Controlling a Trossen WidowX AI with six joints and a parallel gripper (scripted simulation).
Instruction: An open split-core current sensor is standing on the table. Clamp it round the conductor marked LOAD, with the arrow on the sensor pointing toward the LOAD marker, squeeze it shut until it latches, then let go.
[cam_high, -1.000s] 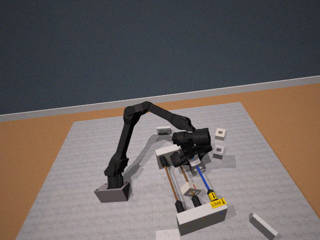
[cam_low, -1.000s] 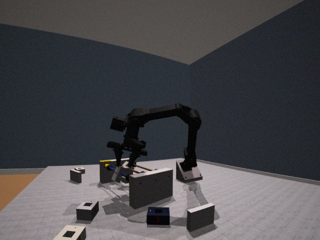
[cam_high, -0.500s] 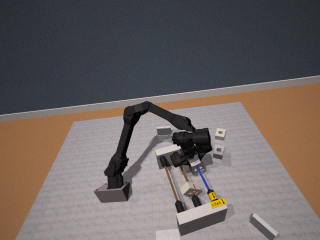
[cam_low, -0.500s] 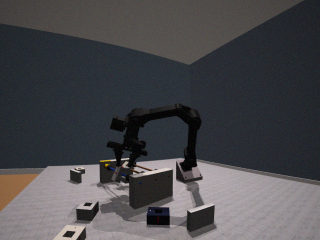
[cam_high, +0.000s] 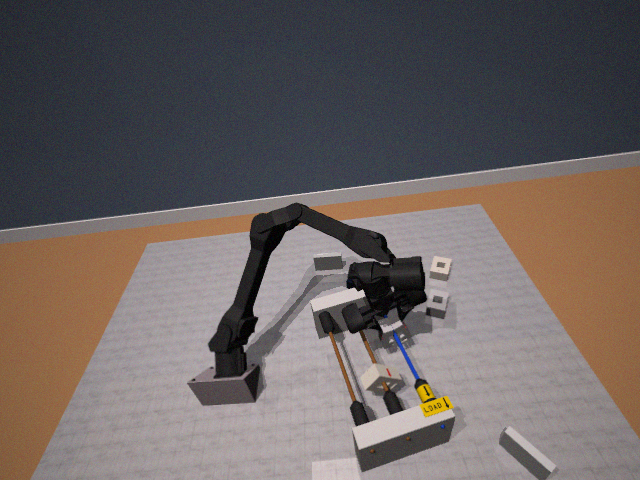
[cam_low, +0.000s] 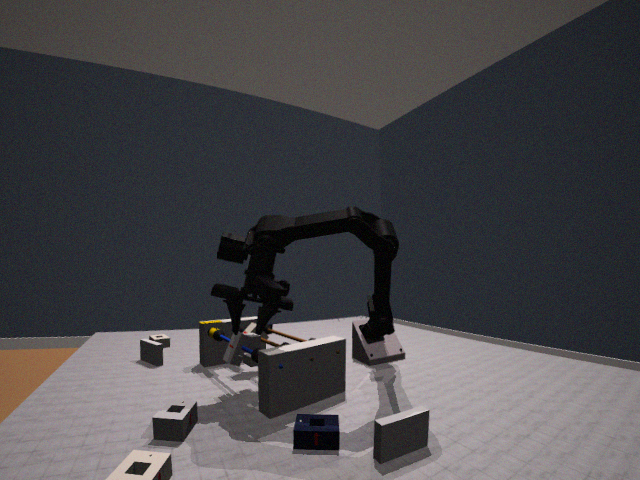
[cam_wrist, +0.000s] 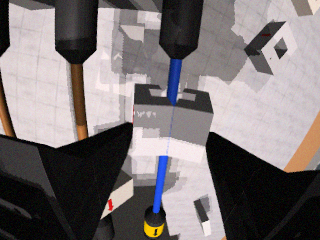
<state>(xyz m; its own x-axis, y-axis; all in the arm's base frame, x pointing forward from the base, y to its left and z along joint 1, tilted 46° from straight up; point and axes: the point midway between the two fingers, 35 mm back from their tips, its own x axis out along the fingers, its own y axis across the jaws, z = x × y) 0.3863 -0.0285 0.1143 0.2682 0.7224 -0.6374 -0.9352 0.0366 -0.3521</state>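
Observation:
My gripper (cam_high: 391, 320) (cam_low: 248, 330) (cam_wrist: 170, 134) is shut on the pale current sensor (cam_high: 393, 326) (cam_low: 232, 347) (cam_wrist: 172, 122), with one finger on each side. The sensor is off the table and tilted, at the blue conductor (cam_high: 405, 356) (cam_low: 247, 349) (cam_wrist: 160, 185). The conductor enters its window and comes out on the LOAD side. The sensor's underside is hidden, so I cannot tell whether its jaws are latched. A red mark shows at its edge; the arrow's direction is unclear. The yellow LOAD marker (cam_high: 436, 406) (cam_low: 210, 321) is at the conductor's far end from my gripper.
A white sensor (cam_high: 371, 376) (cam_wrist: 120, 197) sits on the neighbouring brown conductor. End blocks (cam_high: 403, 439) (cam_low: 305, 377) bear the conductors. Pale window blocks (cam_high: 437, 308) (cam_low: 170, 426) and a navy one (cam_low: 316, 439) stand nearby. Plain grey blocks (cam_high: 527, 454) (cam_low: 402, 436) stand farther out.

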